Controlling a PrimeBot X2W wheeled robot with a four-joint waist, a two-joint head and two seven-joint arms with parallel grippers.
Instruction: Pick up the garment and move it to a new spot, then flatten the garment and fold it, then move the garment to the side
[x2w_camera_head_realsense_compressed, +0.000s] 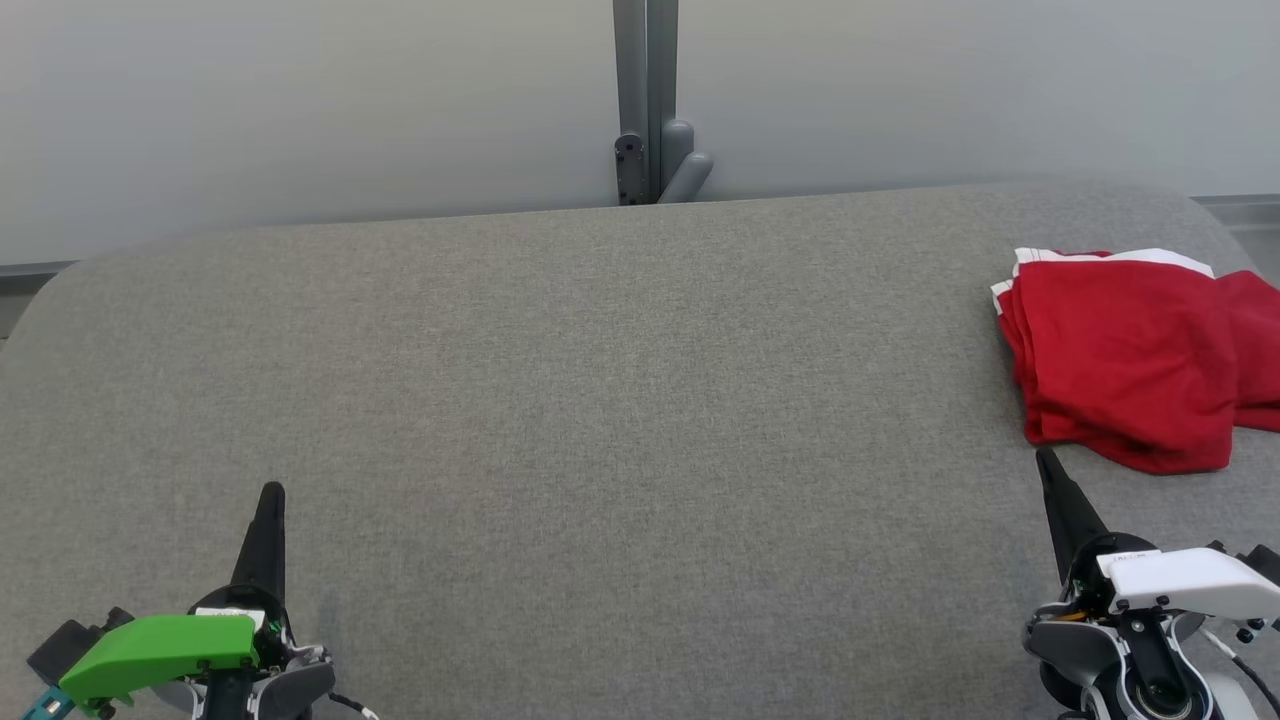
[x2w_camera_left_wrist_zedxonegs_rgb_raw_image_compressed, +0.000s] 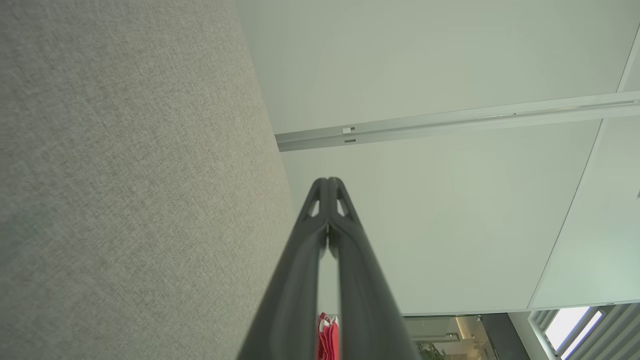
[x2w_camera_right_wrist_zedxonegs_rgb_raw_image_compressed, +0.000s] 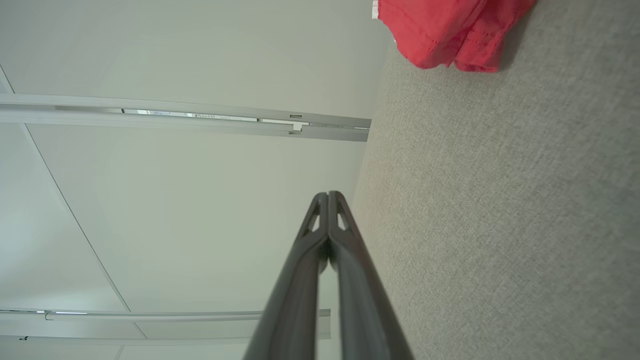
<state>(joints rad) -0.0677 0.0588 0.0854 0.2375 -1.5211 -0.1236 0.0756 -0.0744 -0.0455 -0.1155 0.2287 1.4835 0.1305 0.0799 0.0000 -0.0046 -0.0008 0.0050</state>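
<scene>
The folded red garment (x2w_camera_head_realsense_compressed: 1130, 355) lies at the gray table's (x2w_camera_head_realsense_compressed: 600, 420) right edge; both the left gripper (x2w_camera_head_realsense_compressed: 271, 492) and the right gripper (x2w_camera_head_realsense_compressed: 1045, 457) are clenched, holding nothing

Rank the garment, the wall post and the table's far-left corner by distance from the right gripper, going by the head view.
From the right gripper:
1. Garment: just ahead of the fingertips, at the right edge.
2. Post: behind the far edge, mid-width.
3. Table's far-left corner: diagonally opposite, on the left.
</scene>
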